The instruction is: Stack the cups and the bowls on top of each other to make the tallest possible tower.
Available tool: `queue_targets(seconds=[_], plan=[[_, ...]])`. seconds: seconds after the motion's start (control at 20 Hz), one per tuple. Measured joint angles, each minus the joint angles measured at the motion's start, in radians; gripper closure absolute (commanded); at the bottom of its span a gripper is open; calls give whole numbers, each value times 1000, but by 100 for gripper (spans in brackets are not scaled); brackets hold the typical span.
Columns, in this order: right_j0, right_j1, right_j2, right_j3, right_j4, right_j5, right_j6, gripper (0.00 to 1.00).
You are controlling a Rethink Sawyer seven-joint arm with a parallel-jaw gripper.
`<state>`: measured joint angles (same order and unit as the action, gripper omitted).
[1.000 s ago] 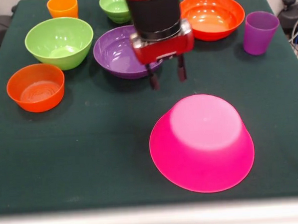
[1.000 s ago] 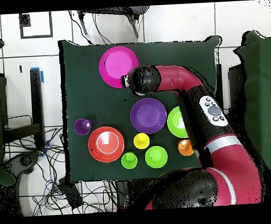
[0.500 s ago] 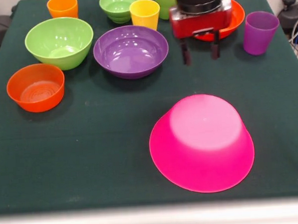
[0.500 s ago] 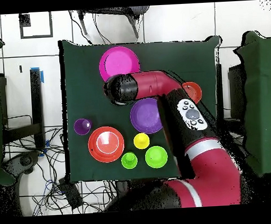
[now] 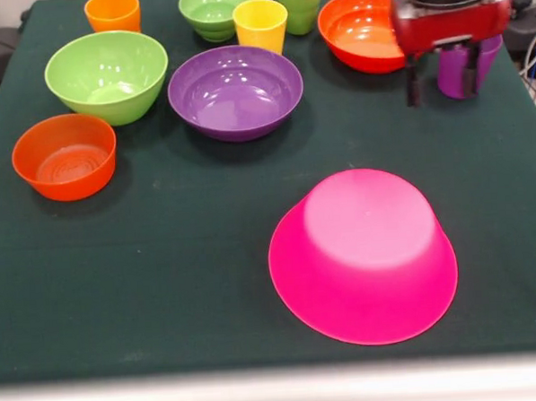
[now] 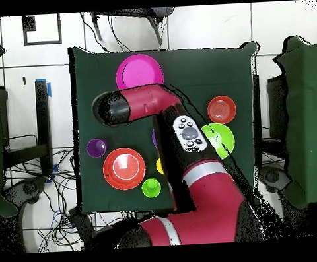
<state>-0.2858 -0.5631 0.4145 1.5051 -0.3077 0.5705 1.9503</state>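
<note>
Since the earlier frames the red and black tool [image 5: 440, 85] has swept from beside the wide glossy purple bowl [image 5: 235, 90] across to the far right of the counter [image 5: 163, 260], where it now hangs well short of the purple plastic tumbler [image 5: 463, 64], just right of the large orange-red bowl [image 5: 363, 29]; its fingers stand apart and grip nothing, one left of the tumbler and the other in front of it.

Judged from here, a descent slightly off-centre could land a finger on the tumbler's rim and tip it, or nudge it toward the counter's right edge, which is near; the glossy taper could also slip from a shallow pinch.

Near the front, right of centre, the big pink plastic bowl [image 5: 362, 254] lies upside down, mouth on the cloth, flat base up, axis vertical; it looks ready as a tower base, with nothing on it yet. The tumbler stands upright, mouth up, long axis vertical.
</note>
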Motion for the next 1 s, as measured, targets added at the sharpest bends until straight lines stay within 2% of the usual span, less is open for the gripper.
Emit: queue_targets(seconds=[0.55, 1.0], plan=[[138, 59, -76, -52, 35, -100, 80, 0], [190, 133, -147, -111, 72, -150, 80, 0]])
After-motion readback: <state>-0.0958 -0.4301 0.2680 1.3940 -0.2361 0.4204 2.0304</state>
